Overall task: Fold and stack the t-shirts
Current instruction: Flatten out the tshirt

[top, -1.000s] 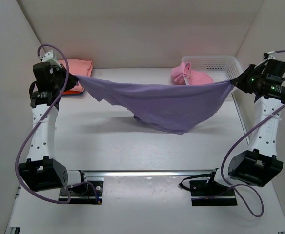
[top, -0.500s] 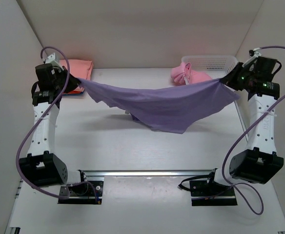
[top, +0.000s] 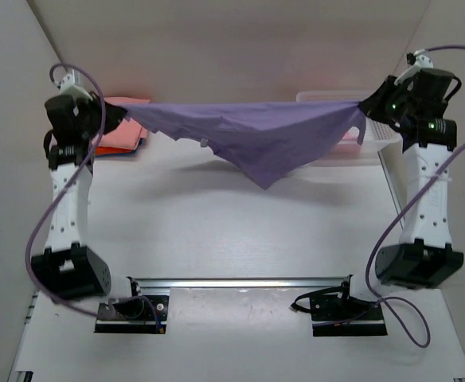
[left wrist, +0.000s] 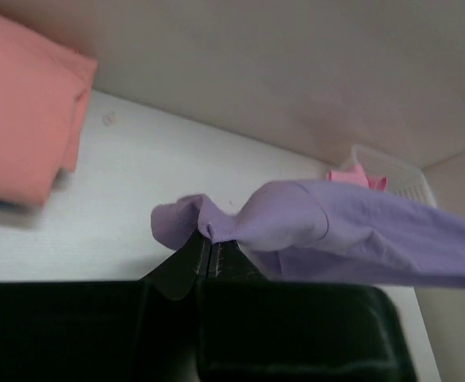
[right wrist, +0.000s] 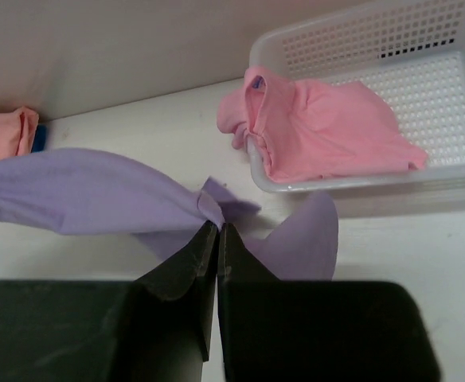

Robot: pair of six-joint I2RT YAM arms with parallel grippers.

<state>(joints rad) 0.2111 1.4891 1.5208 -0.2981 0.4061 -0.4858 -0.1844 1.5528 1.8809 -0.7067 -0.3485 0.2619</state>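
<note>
The lavender-purple t-shirt [top: 256, 135] hangs stretched in the air between both arms, its middle sagging to a point above the table. My left gripper [top: 123, 117] is shut on its left end, seen pinched in the left wrist view [left wrist: 209, 237]. My right gripper [top: 363, 106] is shut on its right end, seen in the right wrist view [right wrist: 216, 224]. A folded salmon-pink t-shirt [top: 119, 134] lies at the back left, also in the left wrist view [left wrist: 21, 103]. A light pink t-shirt [right wrist: 320, 127] lies in the white mesh basket [right wrist: 447, 48], partly over its rim.
The white mesh basket [top: 385, 137] stands at the back right, mostly hidden behind the lifted shirt. A dark blue item [right wrist: 39, 137] shows under the folded salmon-pink shirt. Walls close in on the left, back and right. The arm bases sit at the near edge.
Both grippers have risen and moved back, lifting the purple shirt higher. It is stretched tauter and now hides the pink shirt and most of the basket in the top view.
</note>
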